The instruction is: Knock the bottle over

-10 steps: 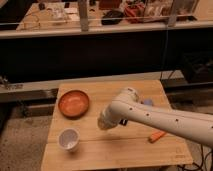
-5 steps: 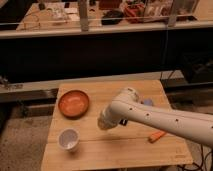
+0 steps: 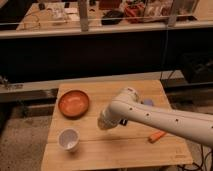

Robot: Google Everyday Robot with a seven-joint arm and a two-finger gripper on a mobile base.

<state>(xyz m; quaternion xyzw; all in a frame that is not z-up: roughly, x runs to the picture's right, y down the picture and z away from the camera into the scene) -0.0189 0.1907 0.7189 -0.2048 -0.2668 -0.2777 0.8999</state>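
Wooden counter [image 3: 125,152]: light slatted top, seen from above and in front, standing before a dark wall with a cluttered shelf behind.

Orange-brown bowl [image 3: 74,103]: round and shallow, on the rear left part of the counter, upright.

White cup [image 3: 68,139]: on the front left part of the counter, upright, opening facing up, in front of the bowl and apart from it.

Robot arm [image 3: 160,119]: white, enters from the right edge and reaches leftward low over the middle of the counter, its elbow joint near the centre rear.

Pincer [image 3: 106,122]: at the arm's left end, pointing down toward the counter centre, to the right of both cup and bowl and between them in depth; cannot tell whether it is released or clenched.

Bottle: not visible anywhere on the counter; the arm covers the centre, so its place cannot be told.

Small orange object [image 3: 157,136]: elongated, lies flat on the right part of the counter, just in front of the arm.

Bluish object [image 3: 148,102]: partly hidden behind the arm at rear right.
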